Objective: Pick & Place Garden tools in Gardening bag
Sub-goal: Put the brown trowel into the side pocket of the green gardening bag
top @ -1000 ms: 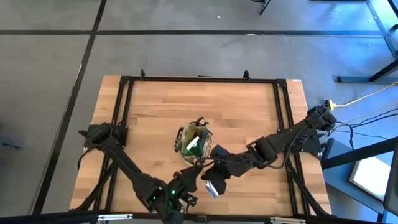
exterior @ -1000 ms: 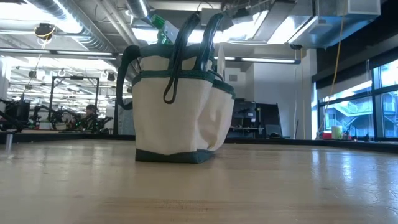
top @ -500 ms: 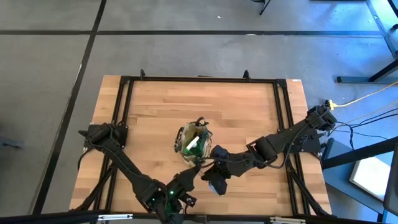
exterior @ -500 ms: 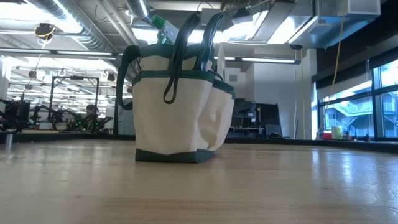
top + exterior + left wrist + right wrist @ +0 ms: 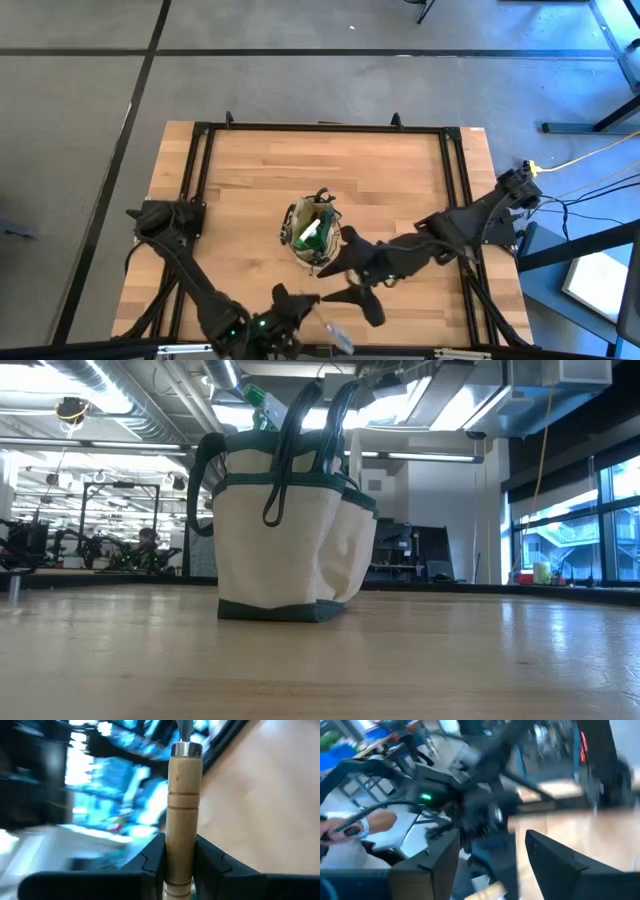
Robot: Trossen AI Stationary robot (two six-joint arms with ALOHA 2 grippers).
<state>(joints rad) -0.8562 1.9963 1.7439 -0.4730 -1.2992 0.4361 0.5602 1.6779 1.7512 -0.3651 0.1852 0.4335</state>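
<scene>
High view: the bag [image 5: 311, 233] stands upright near the middle of the table [image 5: 380, 170], with tool handles and something green showing in its mouth. The left gripper [image 5: 318, 300] is at the near edge and holds a tool [image 5: 338, 338] whose metal end points toward that edge. The right gripper [image 5: 368, 308] hangs just beside it, between the bag and the near edge.

Low view: only the bag [image 5: 285, 525] shows, resting flat on the wood, handles up, a green item poking above the rim. Neither arm is in this view.

Left wrist view: the left gripper [image 5: 179, 860] is clamped on the tool's wooden handle [image 5: 183, 815], which has a metal collar at its far end.

Right wrist view: the right fingers [image 5: 559, 865] stand apart with nothing between them; the other arm is close ahead, and a person's hand [image 5: 362, 827] shows beyond the table.

Risks: the two arms are crowded together and could collide as the tool is carried over. The bag is already filling, so the tool may catch on the handles or rim and tip the soft bag.

No readable writing or brand appears in any view.
</scene>
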